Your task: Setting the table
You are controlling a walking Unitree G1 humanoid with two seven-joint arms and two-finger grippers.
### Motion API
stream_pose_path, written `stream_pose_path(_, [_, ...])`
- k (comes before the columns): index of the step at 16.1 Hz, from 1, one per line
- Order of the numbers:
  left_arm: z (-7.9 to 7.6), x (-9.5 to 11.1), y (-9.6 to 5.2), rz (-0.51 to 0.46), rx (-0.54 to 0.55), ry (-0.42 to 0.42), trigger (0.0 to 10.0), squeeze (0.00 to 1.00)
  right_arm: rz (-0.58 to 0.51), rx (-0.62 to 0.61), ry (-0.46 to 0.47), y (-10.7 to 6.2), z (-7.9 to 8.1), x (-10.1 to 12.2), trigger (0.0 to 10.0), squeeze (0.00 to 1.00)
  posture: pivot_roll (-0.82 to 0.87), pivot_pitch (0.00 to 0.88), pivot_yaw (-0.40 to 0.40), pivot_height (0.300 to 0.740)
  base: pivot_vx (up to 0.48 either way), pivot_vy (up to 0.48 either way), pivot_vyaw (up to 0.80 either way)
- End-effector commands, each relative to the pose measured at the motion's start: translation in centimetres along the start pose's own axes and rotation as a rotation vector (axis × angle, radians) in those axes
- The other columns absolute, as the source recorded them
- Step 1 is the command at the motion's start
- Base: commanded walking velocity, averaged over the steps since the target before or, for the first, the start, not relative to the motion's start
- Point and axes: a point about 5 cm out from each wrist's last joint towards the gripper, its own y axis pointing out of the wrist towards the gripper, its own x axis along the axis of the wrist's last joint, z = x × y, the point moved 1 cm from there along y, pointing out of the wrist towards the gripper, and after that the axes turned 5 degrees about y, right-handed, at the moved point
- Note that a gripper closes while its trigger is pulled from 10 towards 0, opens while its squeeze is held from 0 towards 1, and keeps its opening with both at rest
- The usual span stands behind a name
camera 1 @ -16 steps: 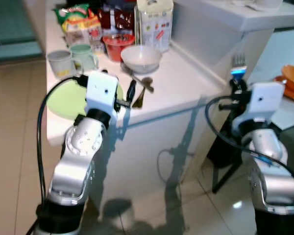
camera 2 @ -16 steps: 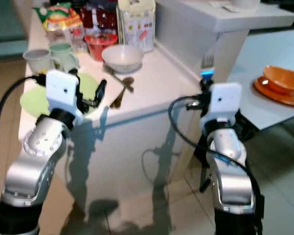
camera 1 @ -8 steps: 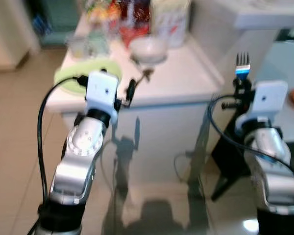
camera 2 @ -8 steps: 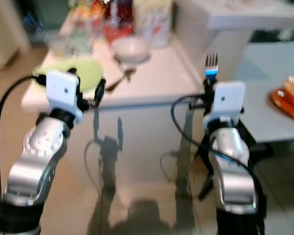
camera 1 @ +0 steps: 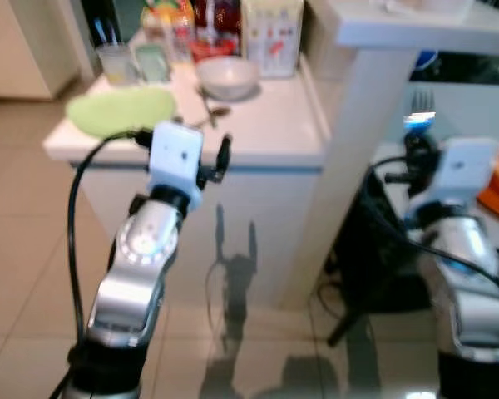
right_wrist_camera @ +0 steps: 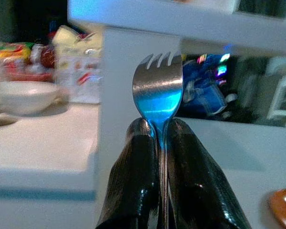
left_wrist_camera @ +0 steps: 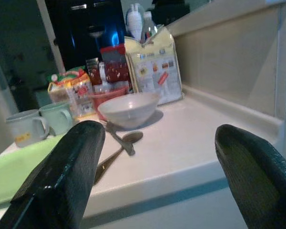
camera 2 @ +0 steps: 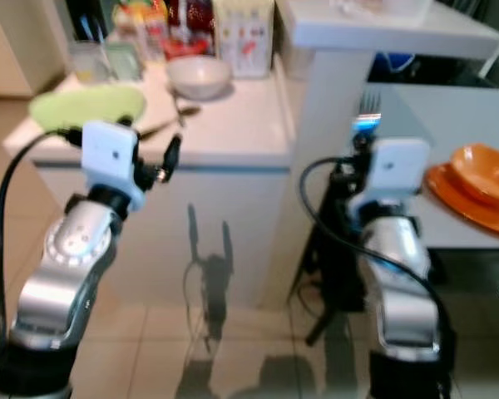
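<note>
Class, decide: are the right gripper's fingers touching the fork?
Touching. The right wrist view shows both black fingers pressed against the fork at its neck, no gap.

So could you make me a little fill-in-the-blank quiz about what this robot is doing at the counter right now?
1. The right gripper is shut on a ____, held with its tines pointing up.
2. The left gripper has its fingers ____ and holds nothing.
3. On the white counter, a spoon lies just in front of the white ____.
4. The plate near the counter's left end is ____ in colour.

Missing words: fork; open; bowl; green
</note>
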Motion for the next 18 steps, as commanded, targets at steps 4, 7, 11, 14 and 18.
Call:
stream_pose_path(4, [0.0,0.4,0.2,-0.014,0.013,0.005,10.0,0.0,0.09,0.018,-0.013,0.4,-0.5,-0.8,10.0,0.0,0.0,0.0,0.002,0.74,0.0,-0.472,0.0])
stream_pose_path(7, [-0.1,0.4,0.2,-0.015,0.013,0.004,10.0,0.0,0.119,0.03,-0.014,0.3,-0.6,-1.1,10.0,0.0,0.0,0.0,0.0,0.74,0.0,-0.472,0.0])
stream_pose_path(11, [-0.1,0.3,0.3,-0.012,0.017,0.003,10.0,0.0,0.154,0.086,-0.004,0.3,0.1,-1.5,10.0,0.0,0.0,0.0,0.0,0.74,0.0,-0.472,0.0])
stream_pose_path(14, [0.2,0.0,0.4,0.016,0.05,-0.03,10.0,0.0,0.21,0.121,0.016,0.1,0.4,-2.2,10.0,0.0,0.0,0.0,-0.001,0.74,0.0,-0.134,0.0])
stream_pose_path(18, [-0.2,0.0,0.4,0.011,0.014,-0.042,10.0,0.0,0.242,0.141,0.014,0.0,0.7,-2.6,10.0,0.0,-0.01,0.0,0.002,0.74,0.0,0.0,0.0])
